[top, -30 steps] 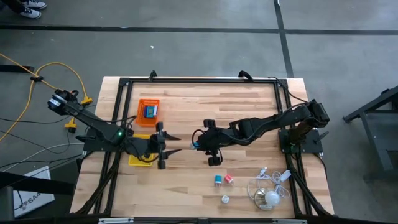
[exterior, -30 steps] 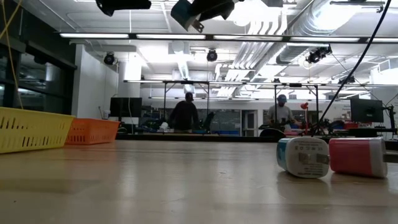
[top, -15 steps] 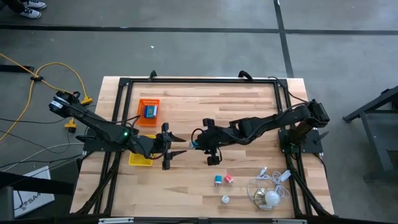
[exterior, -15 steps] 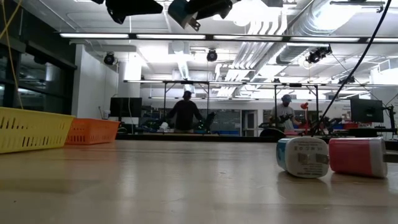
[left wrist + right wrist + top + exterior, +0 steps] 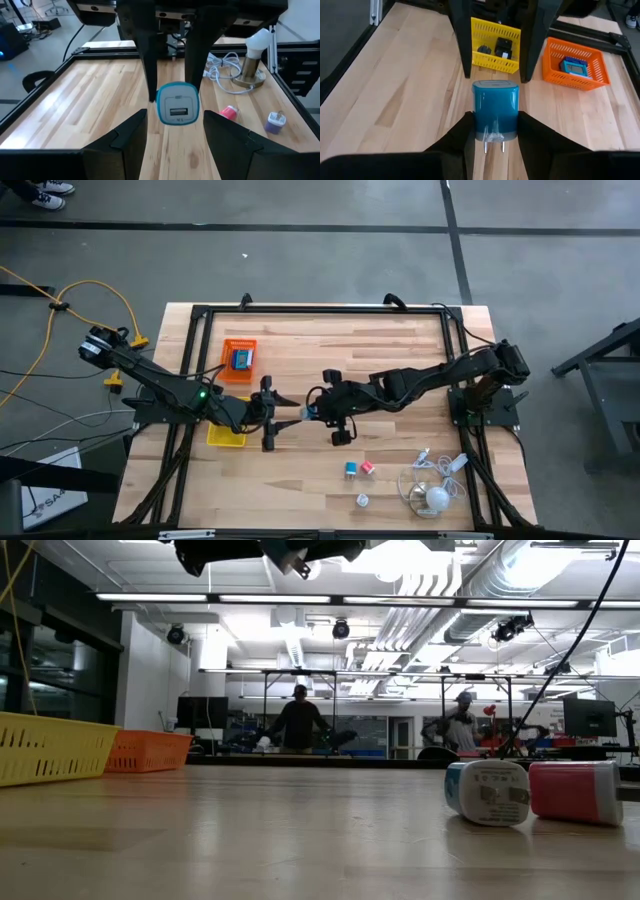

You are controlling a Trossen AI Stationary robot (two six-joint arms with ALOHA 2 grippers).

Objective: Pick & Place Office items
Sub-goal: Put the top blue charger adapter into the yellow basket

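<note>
Here, in the high view, the left tool (image 5: 283, 418) is seen near the middle of the frame with its fingers spread, facing the right tool (image 5: 313, 412), which is pressed together on a small blue charger (image 5: 305, 412). The charger lies between the two tools, above the wooden desk (image 5: 330, 350). An orange tray (image 5: 238, 361) with a blue item in it sits in the upper left part of the desk, and a yellow tray (image 5: 226, 438) lies just below it, partly under the left arm. In the lower right of the desk a teal block (image 5: 352, 470) and a pink block (image 5: 368, 468) lie side by side, with a small white piece (image 5: 362, 501) below them and a white cable bundle (image 5: 434, 480) to their right.

In the low view, the two blocks are seen at the right edge, resting on the desk close together; both trays stand at the far left. People are seen in the room far behind.

In the left wrist view, the charger is shown held between the right tool's dark fingers (image 5: 149, 55), its socket face turned to the camera, just beyond the left tool's spread fingers.

In the right wrist view, the charger is seen pinched, prongs toward the camera, with the left tool's fingers (image 5: 461, 37) standing apart on either side beyond it.
</note>
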